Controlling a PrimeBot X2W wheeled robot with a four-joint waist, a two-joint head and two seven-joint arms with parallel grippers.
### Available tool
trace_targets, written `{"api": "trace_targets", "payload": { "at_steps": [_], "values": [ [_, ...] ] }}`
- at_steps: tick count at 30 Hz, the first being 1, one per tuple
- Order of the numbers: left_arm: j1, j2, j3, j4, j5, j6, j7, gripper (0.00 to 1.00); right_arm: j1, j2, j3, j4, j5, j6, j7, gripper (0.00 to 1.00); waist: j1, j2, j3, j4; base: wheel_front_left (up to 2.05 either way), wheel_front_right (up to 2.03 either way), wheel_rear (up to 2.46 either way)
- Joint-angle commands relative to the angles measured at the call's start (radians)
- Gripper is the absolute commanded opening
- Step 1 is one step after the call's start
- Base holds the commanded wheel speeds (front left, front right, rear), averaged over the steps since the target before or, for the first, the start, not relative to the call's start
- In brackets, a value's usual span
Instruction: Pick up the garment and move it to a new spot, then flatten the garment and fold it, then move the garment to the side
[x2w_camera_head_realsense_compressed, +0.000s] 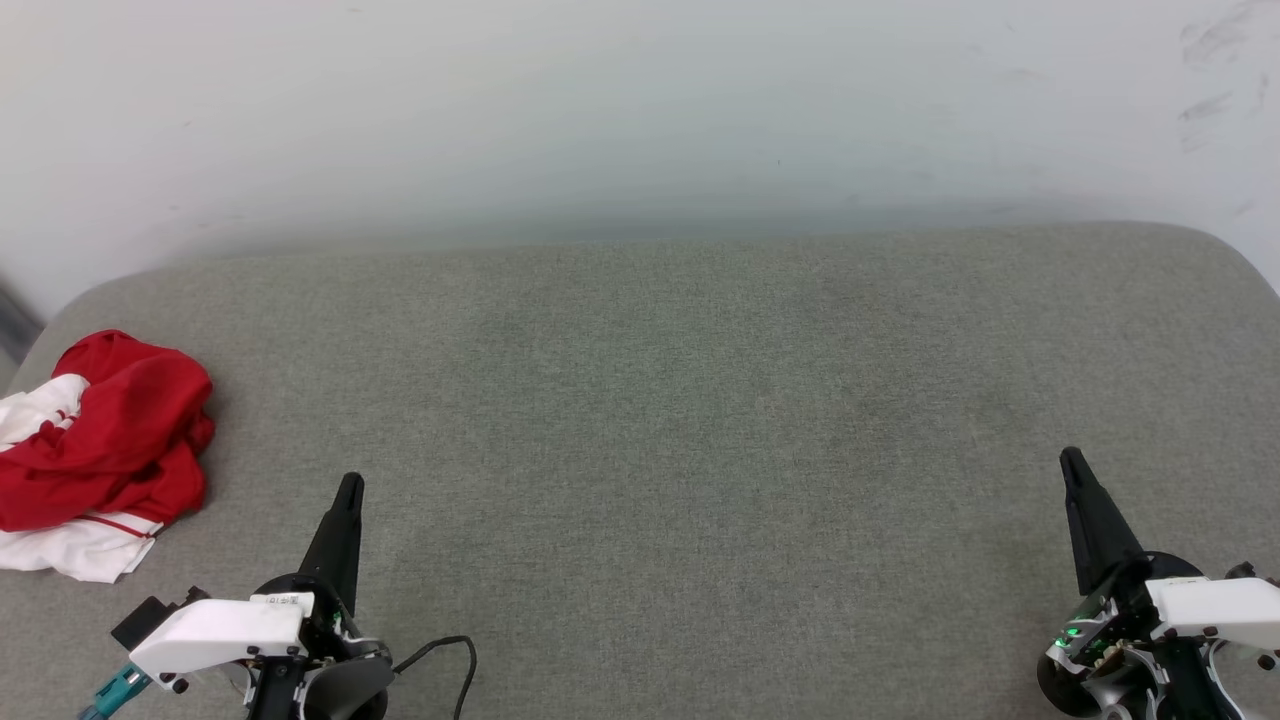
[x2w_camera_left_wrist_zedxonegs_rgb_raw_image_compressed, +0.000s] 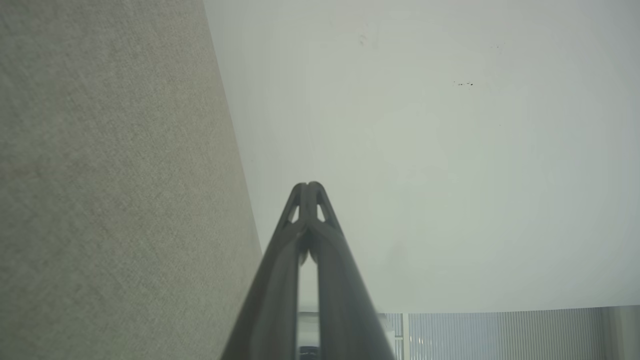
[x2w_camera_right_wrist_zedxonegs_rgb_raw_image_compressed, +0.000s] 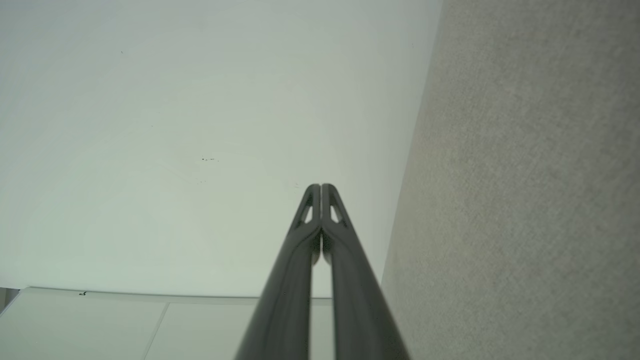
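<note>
Garment (x2w_camera_head_realsense_compressed: 112, 440) lies crumpled at the cushion's (x2w_camera_head_realsense_compressed: 660, 400) left edge; left gripper (x2w_camera_head_realsense_compressed: 349, 487) and right gripper (x2w_camera_head_realsense_compressed: 1071, 462) pressed together, empty, near front edge

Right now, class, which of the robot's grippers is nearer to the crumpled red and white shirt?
Left. The left gripper is beside the shirt, not touching it; the right gripper is far across the grey surface, at the opposite side.

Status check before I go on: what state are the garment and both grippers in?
garment: crumpled heap at the left end of the grey fabric surface, unheld.
left gripper: shut, empty, apart from the garment.
right gripper: shut, empty, far from the garment.
</note>
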Motion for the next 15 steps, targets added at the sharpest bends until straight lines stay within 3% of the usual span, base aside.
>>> {"api": "trace_targets", "payload": {
  "at_steps": [1,15],
  "values": [
    [-0.01,-0.001,0.003,0.001,0.003,-0.005,0.002,0.0,-0.012,0.004,0.0,0.001,-0.005,0.0,0.001,0.0,0.0,-0.0001,0.0,0.0,0.0,0.0,0.0],
    [-0.01,-0.001,0.002,0.001,0.002,-0.005,0.002,0.0,-0.012,0.004,0.0,0.001,-0.005,0.0,0.001,0.0,0.0,-0.0001,0.0,0.0,0.0,0.0,0.0]
  ]
}}
